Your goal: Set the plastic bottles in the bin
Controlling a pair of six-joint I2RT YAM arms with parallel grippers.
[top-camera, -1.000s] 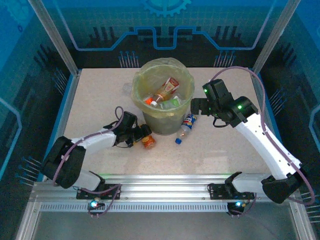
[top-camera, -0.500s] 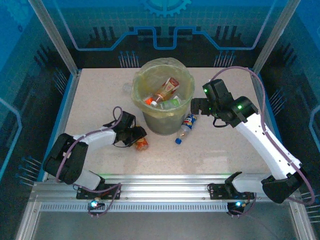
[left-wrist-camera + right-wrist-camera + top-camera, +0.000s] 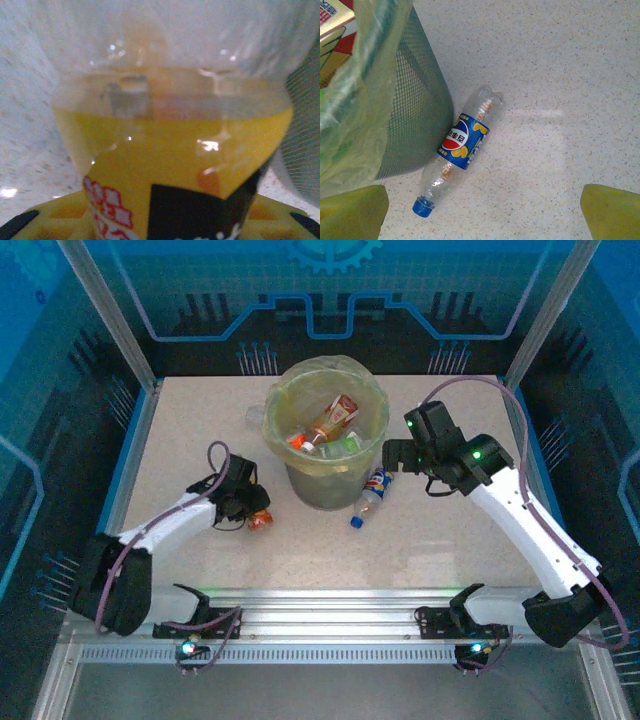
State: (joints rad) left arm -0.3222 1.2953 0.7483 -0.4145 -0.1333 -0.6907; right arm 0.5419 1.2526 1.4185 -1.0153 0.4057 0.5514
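Speckled table [image 3: 450,530], clear-topped orange bottle [image 3: 170,150], prob. in left end effector [image 3: 252,512]

On counter [image 3: 450,530]: bin [image 3: 325,492], between end effectors. In left end effector [image 3: 257,517]: held bottle [image 3: 263,523]. Below right end effector [image 3: 391,454]: loose bottle [image 3: 371,496], against bin.

In the view from above, the bench [image 3: 450,510] is brightly and evenly lit from overhead, while the blue surroundings are left dim. Only short, soft shadows are cast, the darkest at the foot of the bin [image 3: 320,490]. In the left wrist view the orange bottle [image 3: 170,165] is so close to the lens that everything is blurred; small white glints are scattered over its plastic. The right wrist view is sharp: the blue-labelled bottle [image 3: 462,142] is rendered crisply, a pale band of reflected light is laid across the bench, and the fingertips [image 3: 355,210] of the right end effector [image 3: 482,215] are softened by defocus.
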